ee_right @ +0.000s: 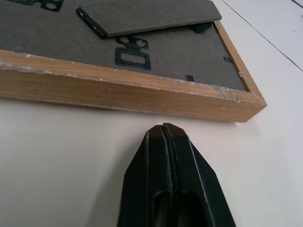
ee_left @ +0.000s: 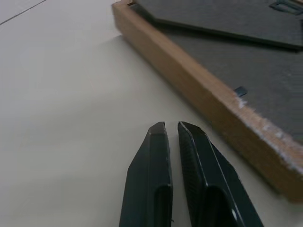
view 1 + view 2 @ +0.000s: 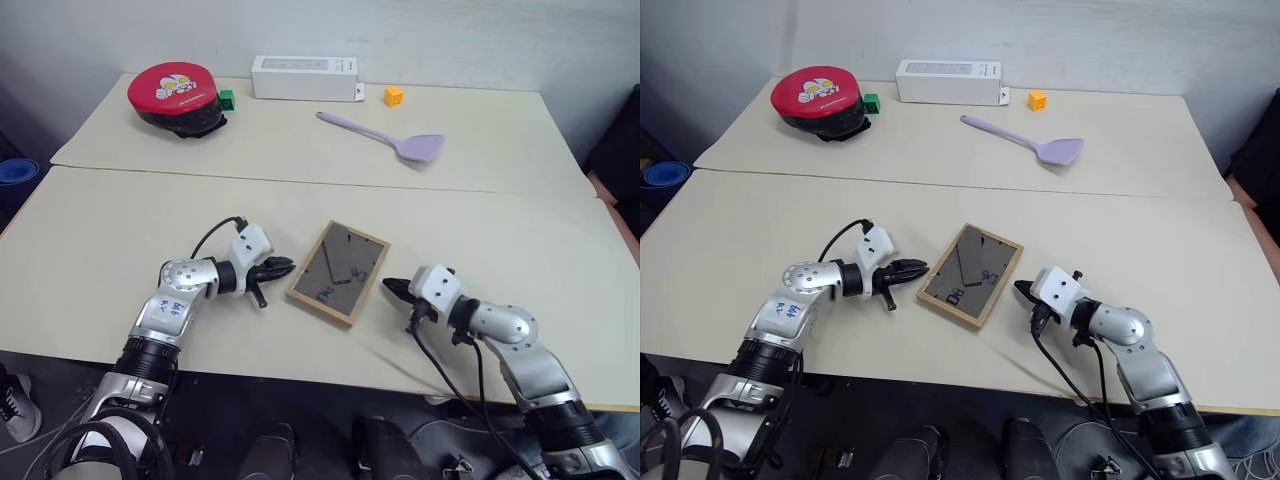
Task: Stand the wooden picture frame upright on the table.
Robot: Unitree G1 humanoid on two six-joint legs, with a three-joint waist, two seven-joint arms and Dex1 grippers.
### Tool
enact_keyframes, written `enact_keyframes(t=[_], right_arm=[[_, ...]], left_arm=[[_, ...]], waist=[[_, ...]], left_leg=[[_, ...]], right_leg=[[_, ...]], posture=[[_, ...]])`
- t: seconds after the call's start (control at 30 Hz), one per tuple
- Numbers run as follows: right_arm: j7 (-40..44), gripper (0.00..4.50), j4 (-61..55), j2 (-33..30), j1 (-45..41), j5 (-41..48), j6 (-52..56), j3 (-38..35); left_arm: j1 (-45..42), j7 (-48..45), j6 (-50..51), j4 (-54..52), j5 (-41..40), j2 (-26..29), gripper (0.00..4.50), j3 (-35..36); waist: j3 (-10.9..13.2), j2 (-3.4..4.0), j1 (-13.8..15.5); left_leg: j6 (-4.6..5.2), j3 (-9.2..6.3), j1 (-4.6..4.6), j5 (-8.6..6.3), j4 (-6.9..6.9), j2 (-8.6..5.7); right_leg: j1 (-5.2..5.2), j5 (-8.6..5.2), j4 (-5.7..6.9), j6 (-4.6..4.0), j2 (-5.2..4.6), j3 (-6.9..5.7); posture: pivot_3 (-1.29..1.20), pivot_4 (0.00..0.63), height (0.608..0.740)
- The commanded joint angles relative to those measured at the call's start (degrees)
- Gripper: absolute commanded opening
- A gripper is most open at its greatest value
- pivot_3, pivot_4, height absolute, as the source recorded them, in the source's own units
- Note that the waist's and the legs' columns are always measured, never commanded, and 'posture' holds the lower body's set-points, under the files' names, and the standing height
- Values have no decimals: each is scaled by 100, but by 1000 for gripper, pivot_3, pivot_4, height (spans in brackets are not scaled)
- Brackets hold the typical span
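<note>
Picture frame [image 3: 339,272] lies flat, back panel up, on the table [image 3: 120,230] btwn both claws, so the job's at the approach step. Left claw [image 3: 283,266] & right claw [image 3: 390,286] each pressed together, empty, just beside opposite edges. Next, prob.: spread fingers, pinch an edge, tip it up onto its stand.

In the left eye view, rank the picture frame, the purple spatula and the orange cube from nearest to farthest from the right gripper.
1. Wooden picture frame, lying back up just beside the right gripper.
2. Purple spatula, beyond the table's seam.
3. Orange cube, near the far edge.
</note>
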Motion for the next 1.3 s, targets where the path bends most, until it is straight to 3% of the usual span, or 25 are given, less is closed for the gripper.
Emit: enact_keyframes(t=[0.03,0.2,0.43,0.57,0.77,0.9,1.03,1.17,1.3], right_arm=[[-16,0,-8,167,-174,12,-73,74],[189,0,328,195,-513,-53,-202,153],[599,0,536,-102,-614,-3,-235,43],[794,0,259,-387,-354,120,-178,-116],[1148,0,-619,-737,273,474,51,-256],[1214,0,-916,-814,453,483,65,-203],[1150,0,-806,-731,320,346,107,-78],[1117,0,-693,-716,164,213,159,3],[1157,0,-639,-752,67,132,166,39]], left_arm=[[215,-218,93,-447,-48,11,424,-92],[878,-464,494,-1429,-436,47,424,-16],[1226,2,1175,-1681,-455,253,424,447],[1236,-93,1934,-1806,-870,481,1238,747],[1209,-534,4208,-2459,-2219,956,3130,1024],[1023,-231,6121,-2655,-2963,1061,4408,1234],[461,699,7725,-2079,-3107,106,4464,1858],[251,1412,7875,-1551,-3657,-340,4464,1887],[83,2178,7875,-977,-4380,-437,4464,1779]], waist=[[0,0,-18],[0,1,-90],[0,0,-85],[0,0,-86],[0,0,-92],[0,0,-92],[-1,0,-73],[-4,-1,-8],[-9,-1,68]], left_leg=[[0,0,0,0,1,2],[-1,5,3,-1,-1,10],[-2,9,5,-1,-1,15],[-2,11,7,-1,-1,16],[-8,15,8,-5,-3,26],[-10,17,10,-8,-2,31],[-9,26,19,-8,2,30],[-7,28,19,-9,7,26],[-8,28,22,-10,11,24]], right_leg=[[0,0,0,0,2,7],[-1,0,-1,0,9,26],[-3,0,-1,0,14,34],[-3,0,0,0,14,37],[-4,0,1,0,23,45],[-4,0,2,0,33,63],[-3,0,3,0,45,86],[-2,3,7,5,48,98],[-2,3,-1,5,46,112]], posture=[[0,150,740],[0,150,740],[0,150,740],[0,150,740],[0,150,740],[0,150,740],[0,150,740],[0,150,740],[0,150,740]])
